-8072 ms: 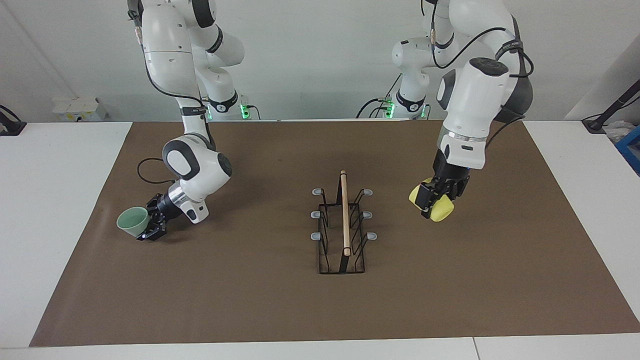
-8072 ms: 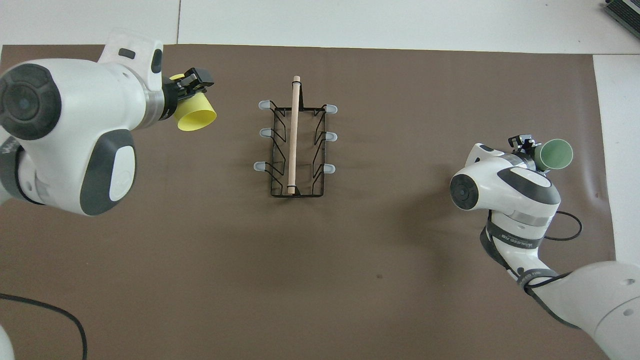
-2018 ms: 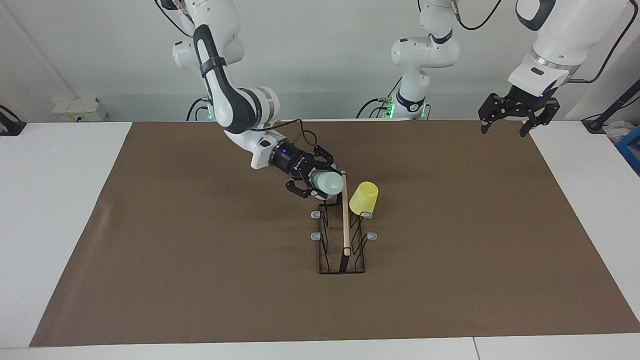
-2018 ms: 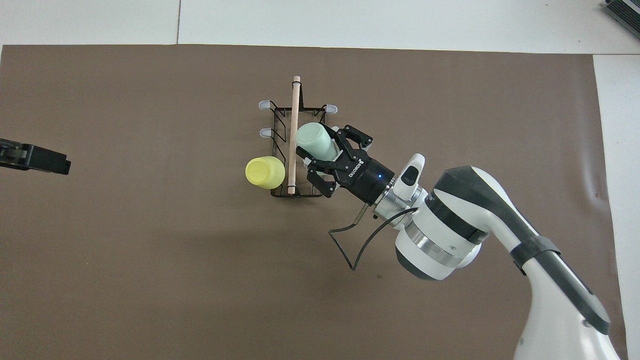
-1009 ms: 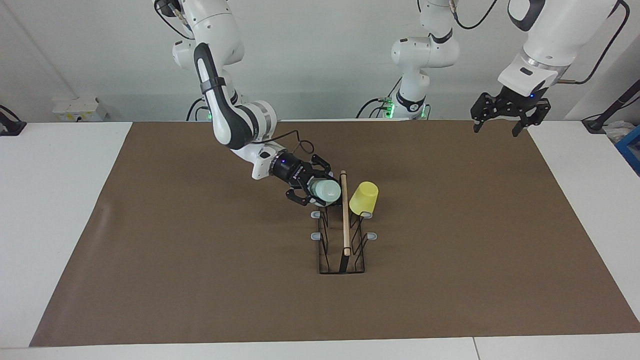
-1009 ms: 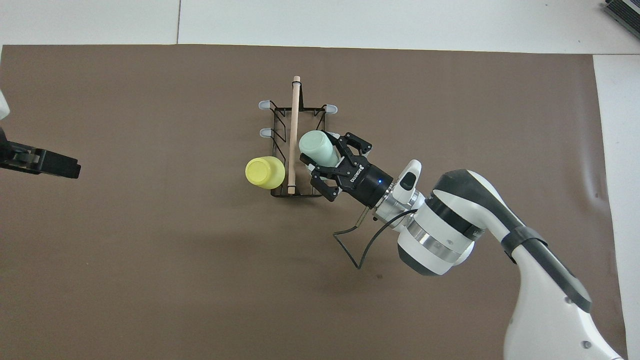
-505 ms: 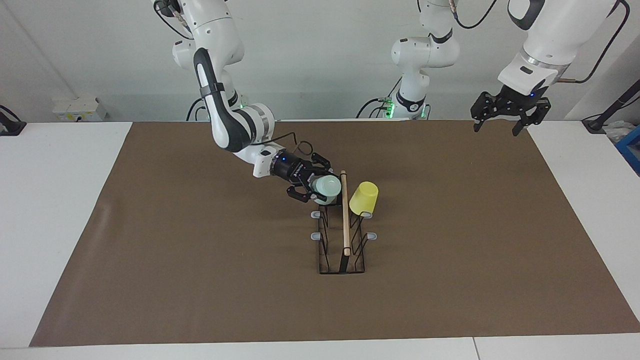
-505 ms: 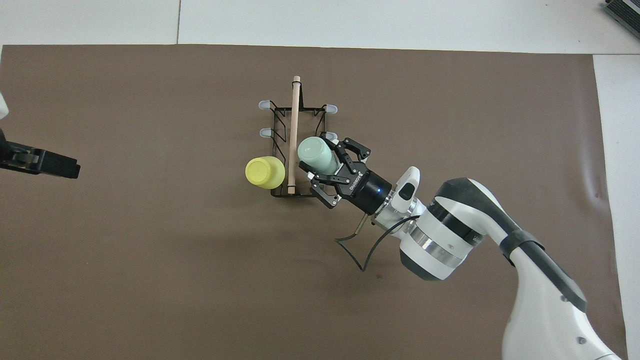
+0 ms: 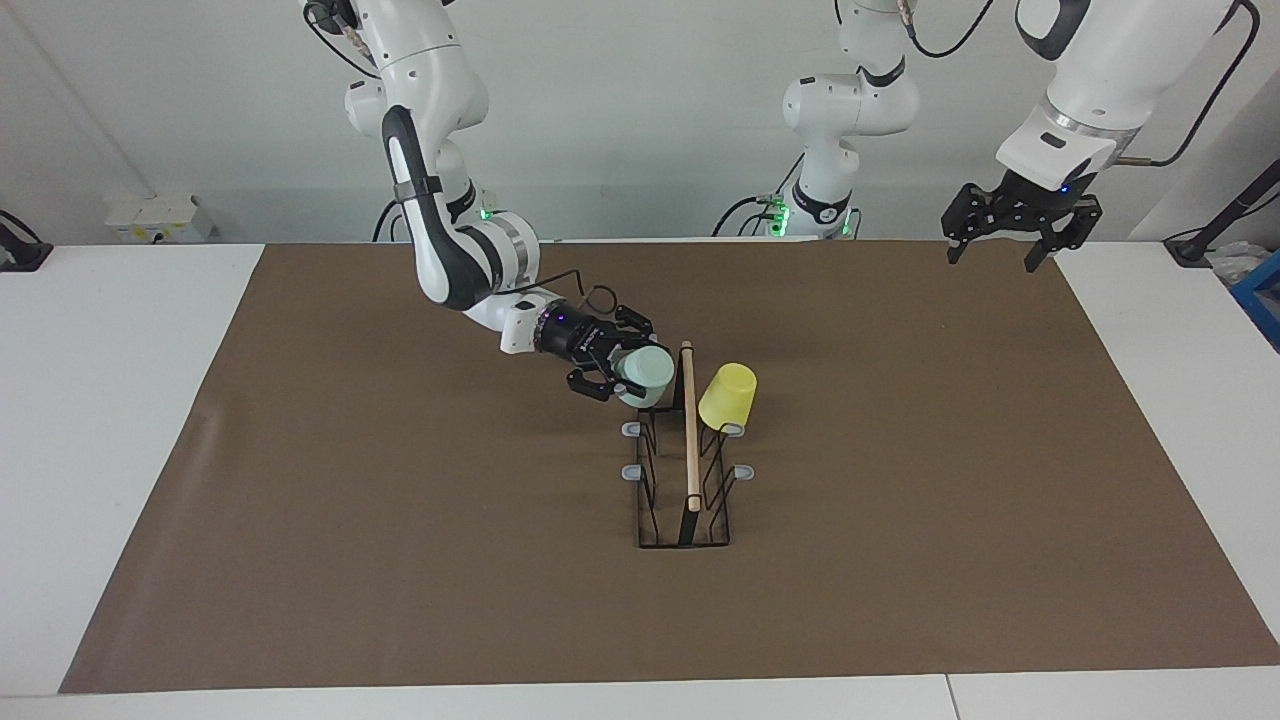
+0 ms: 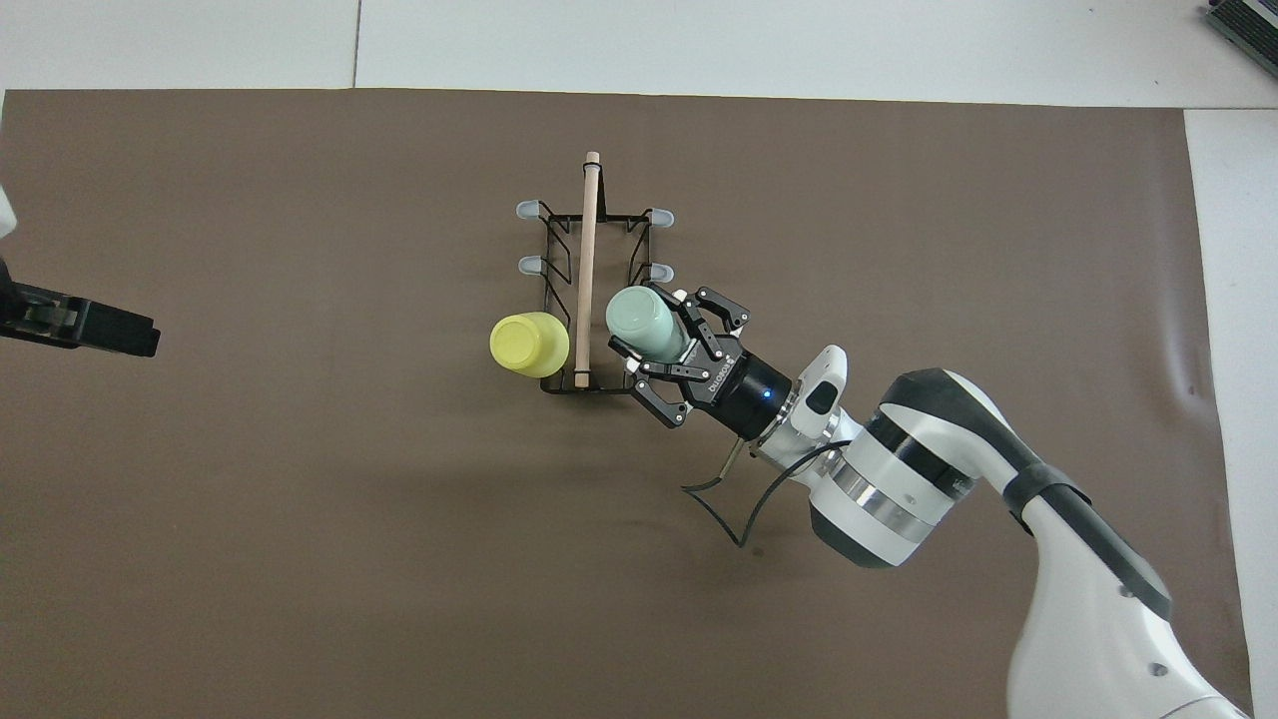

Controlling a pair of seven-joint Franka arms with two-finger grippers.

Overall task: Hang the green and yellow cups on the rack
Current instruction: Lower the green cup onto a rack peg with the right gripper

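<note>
The black wire rack [image 9: 684, 500] [image 10: 559, 260] with its wooden rod stands mid-table. The yellow cup [image 9: 727, 395] [image 10: 529, 344] hangs upside down on the prong closest to the robots, on the left arm's side of the rod. My right gripper [image 9: 628, 372] [image 10: 667, 335] is shut on the green cup [image 9: 645, 368] [image 10: 645, 320]. It holds the cup tilted, base toward the rod, over the matching prong on the right arm's side. That prong is hidden by the cup. My left gripper [image 9: 990, 262] [image 10: 80, 326] waits raised and open over the mat's left side.
A brown mat [image 9: 400, 560] covers most of the white table. Several grey-capped prongs [image 9: 632, 471] of the rack stand bare. A black cable loops from the right wrist [image 10: 724, 499] down toward the mat.
The right gripper has carried the green cup up and a long way in from the side, to the rack next to the rod. The left gripper has let go of the yellow cup on the rack, opened wider and risen.
</note>
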